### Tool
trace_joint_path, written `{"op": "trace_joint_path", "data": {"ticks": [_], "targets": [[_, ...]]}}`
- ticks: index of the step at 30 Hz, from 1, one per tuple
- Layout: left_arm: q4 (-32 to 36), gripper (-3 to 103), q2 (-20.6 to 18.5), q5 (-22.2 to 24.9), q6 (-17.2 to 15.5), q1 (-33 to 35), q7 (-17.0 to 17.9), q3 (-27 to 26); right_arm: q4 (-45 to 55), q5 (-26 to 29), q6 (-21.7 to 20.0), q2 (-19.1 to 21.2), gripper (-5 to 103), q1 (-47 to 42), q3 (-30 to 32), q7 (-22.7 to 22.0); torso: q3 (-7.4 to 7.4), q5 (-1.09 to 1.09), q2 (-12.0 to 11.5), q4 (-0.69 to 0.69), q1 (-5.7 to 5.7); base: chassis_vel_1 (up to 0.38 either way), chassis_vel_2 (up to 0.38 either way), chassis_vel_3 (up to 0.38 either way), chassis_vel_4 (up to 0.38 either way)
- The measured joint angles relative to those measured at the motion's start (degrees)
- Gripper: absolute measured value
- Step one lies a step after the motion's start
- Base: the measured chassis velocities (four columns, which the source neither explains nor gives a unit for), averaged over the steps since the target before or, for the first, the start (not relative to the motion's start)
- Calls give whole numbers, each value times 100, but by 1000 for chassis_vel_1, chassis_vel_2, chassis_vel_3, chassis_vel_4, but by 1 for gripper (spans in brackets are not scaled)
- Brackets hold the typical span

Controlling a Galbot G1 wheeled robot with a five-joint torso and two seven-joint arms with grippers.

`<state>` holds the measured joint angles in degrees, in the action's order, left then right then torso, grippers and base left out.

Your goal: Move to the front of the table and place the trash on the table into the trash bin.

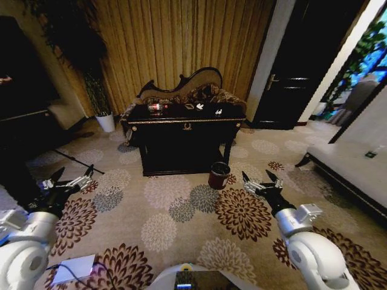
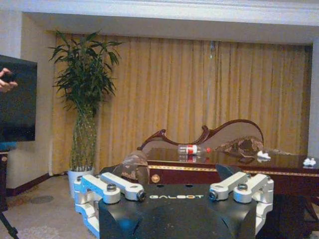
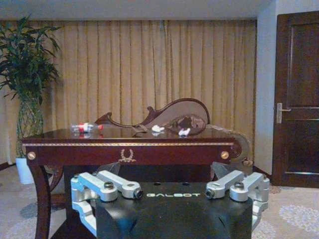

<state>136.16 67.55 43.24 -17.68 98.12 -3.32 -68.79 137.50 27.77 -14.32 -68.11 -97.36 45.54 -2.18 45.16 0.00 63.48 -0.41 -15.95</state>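
head view, near to far: left gripper (image 1: 68, 179) at eight o'clock and right gripper (image 1: 261, 181) at four o'clock hang wide open, holding nothing, over flowered carpet. trash bin (image 1: 219, 175) stands at one o'clock, just before the table (image 1: 184, 130). a bottle (image 1: 158, 107) and white scraps (image 1: 208, 109) lie on top at twelve o'clock. risk: driving forward could tip the bin, since it sits in the approach path.

The word "GALBOT" is printed in light letters on the black body of the left end effector (image 2: 175, 195), centred between its two finger mounts. The same "GALBOT" marking stands on the black body of the right end effector (image 3: 171, 193). The red bottle label is unreadable.
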Motion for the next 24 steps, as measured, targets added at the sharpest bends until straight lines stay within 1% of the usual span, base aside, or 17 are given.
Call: {"op": "trace_joint_path", "data": {"ticks": [7,13,24], "targets": [[0,100,-4,-9,7,3,-23,-3,-42,-1,74,6,100,-5,16,0,0,0,0,0,1,0,0,0,0],[5,100,-4,-11,10,6,-28,-2,-63,7,135,6,100,-2,30,0,0,0,0,0,1,-63,62,70,-72],[12,100,-2,-16,20,14,-35,-11,-74,15,152,2,100,-2,43,-1,1,1,0,1,0,-175,171,186,-156]]}}
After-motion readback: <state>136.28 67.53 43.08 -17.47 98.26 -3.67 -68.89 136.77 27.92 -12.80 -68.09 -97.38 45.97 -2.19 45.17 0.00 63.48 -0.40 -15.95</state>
